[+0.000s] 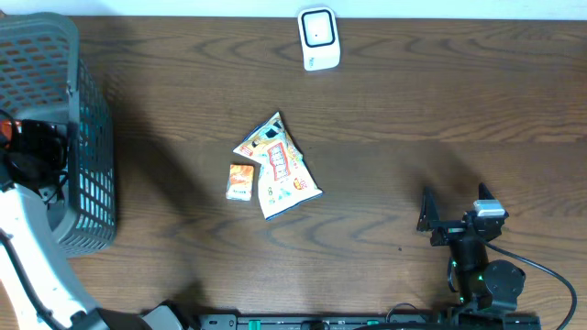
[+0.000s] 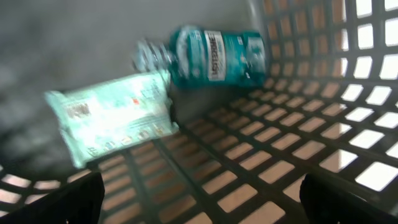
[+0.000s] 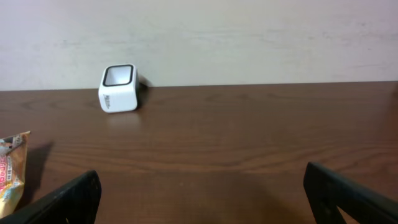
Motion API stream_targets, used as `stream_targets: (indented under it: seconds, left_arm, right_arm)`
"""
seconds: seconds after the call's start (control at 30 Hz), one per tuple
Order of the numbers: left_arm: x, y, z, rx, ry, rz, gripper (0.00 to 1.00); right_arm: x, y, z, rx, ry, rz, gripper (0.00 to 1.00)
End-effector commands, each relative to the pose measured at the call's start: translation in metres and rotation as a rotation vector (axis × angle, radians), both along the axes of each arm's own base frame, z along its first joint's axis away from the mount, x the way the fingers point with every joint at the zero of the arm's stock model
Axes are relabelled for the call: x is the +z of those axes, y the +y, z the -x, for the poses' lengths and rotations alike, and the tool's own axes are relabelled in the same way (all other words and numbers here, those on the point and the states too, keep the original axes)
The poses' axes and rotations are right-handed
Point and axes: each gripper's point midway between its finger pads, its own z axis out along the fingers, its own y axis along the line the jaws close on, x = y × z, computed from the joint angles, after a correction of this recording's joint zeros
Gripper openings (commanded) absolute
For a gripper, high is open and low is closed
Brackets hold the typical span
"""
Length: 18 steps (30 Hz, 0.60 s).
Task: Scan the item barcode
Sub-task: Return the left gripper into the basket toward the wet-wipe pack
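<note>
My left gripper (image 2: 199, 208) hangs open inside the grey mesh basket (image 1: 92, 174) at the table's left edge, with nothing between its fingers. Below it lie a teal mouthwash bottle (image 2: 217, 56) and a pale green pack of wipes (image 2: 112, 118), both on their sides and apart from the fingers. The white barcode scanner (image 1: 318, 38) stands at the table's far edge, also seen from the right wrist as the scanner (image 3: 118, 87). My right gripper (image 1: 455, 206) rests open and empty near the front right, facing the scanner.
A snack bag (image 1: 278, 165) and a small orange box (image 1: 240, 181) lie in the middle of the table. The snack bag (image 3: 11, 171) shows at the left edge of the right wrist view. The basket's lattice wall (image 2: 323, 93) rises close to my left gripper.
</note>
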Motion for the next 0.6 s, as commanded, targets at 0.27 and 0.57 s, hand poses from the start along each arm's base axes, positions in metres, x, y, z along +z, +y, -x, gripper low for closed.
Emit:
stream_targets:
  seconds: [0.27, 0.57]
  left_arm:
    - [-0.150, -0.004, 0.087, 0.058, 0.543, 0.185, 1.00]
    - [-0.154, -0.005, 0.089, 0.055, 0.544, 0.185, 1.00]
  right_arm:
    - [0.000, 0.001, 0.000, 0.001, -0.003, -0.009, 0.99]
    - [0.000, 0.001, 0.000, 0.001, -0.003, -0.009, 0.99]
